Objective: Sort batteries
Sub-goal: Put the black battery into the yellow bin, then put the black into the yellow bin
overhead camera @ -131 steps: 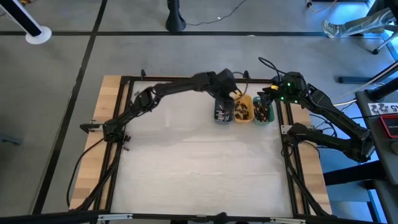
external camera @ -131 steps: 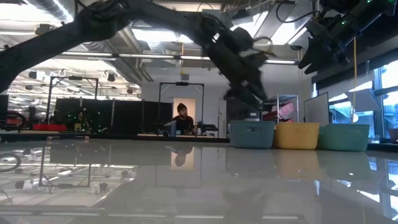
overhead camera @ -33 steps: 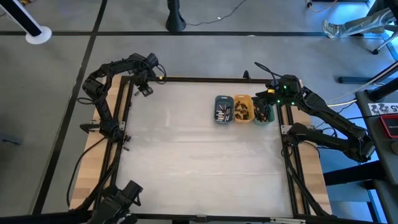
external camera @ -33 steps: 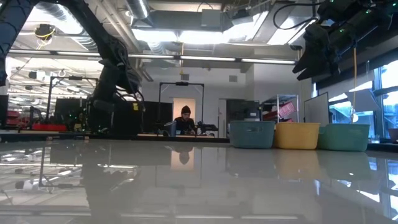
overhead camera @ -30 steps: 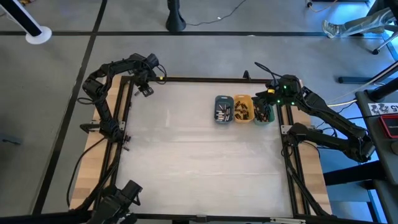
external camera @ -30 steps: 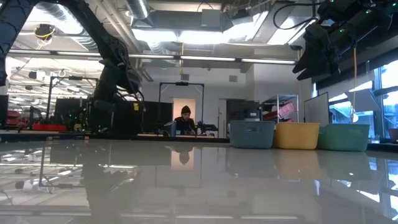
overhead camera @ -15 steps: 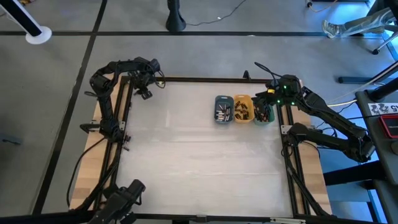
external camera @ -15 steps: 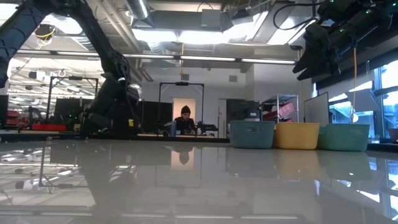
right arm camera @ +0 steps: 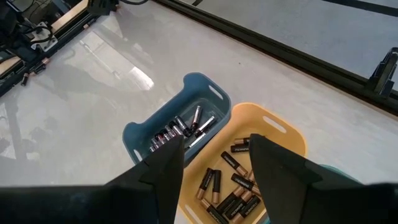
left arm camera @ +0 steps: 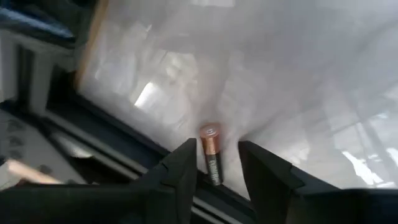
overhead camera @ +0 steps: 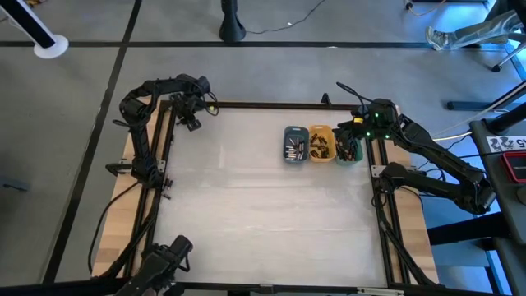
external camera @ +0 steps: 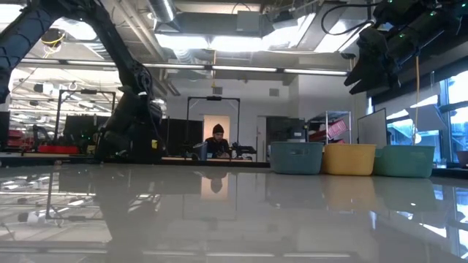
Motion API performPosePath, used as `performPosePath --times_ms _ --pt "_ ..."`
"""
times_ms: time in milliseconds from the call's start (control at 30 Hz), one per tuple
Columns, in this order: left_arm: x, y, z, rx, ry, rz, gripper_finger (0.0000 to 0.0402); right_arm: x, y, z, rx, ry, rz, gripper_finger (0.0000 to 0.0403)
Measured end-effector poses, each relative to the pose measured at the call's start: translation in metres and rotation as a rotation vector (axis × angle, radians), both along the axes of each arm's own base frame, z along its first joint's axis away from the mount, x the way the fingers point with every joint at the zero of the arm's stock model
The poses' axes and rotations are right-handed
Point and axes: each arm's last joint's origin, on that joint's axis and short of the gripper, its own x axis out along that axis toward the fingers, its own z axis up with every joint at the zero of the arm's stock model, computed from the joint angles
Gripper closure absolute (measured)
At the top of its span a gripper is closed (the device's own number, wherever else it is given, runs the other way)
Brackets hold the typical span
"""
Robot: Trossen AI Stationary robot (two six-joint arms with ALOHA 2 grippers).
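Here the left end effector (left arm camera: 216, 163) hangs at the counter (overhead camera: 263, 214) far corner, fingers apart around one battery (left arm camera: 211, 153); right end effector (right arm camera: 214, 167) open, empty, above trays w/ batteries (right arm camera: 180, 129).

Left gripper (left arm camera: 216, 163) and right gripper (right arm camera: 213, 163), fingers apart.
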Motion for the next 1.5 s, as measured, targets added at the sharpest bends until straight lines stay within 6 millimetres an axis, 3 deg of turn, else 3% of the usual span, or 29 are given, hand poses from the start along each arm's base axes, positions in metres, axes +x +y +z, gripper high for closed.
performPosePath --times_ms 267,567,900,1167,1367,1500 --pt "-0.003 -0.003 -0.004 -0.066 -0.107 0.008 0.0384 0.0 0.0 -0.001 0.01 0.007 -0.002 0.022" --pt "0.0 -0.004 0.005 -0.033 -0.116 -0.005 0.0388 0.0 0.0 0.0 0.004 0.001 -0.002 0.022" --pt "0.022 -0.008 0.057 0.08 -0.579 -0.024 0.0394 0.0 0.0 0.0 -0.001 -0.004 -0.002 0.022" --pt "0.078 -0.032 0.087 0.058 -1.017 -0.136 0.0394 0.0 0.0 0.0 0.009 -0.009 -0.008 0.022" --pt "0.145 -0.069 0.103 0.042 -1.299 -0.331 0.0392 0.002 -0.002 0.002 -0.006 -0.032 0.005 0.022" --pt "0.187 -0.095 0.129 0.09 -1.593 -0.445 0.0393 0.008 -0.002 0.005 -0.022 -0.094 0.132 0.022"
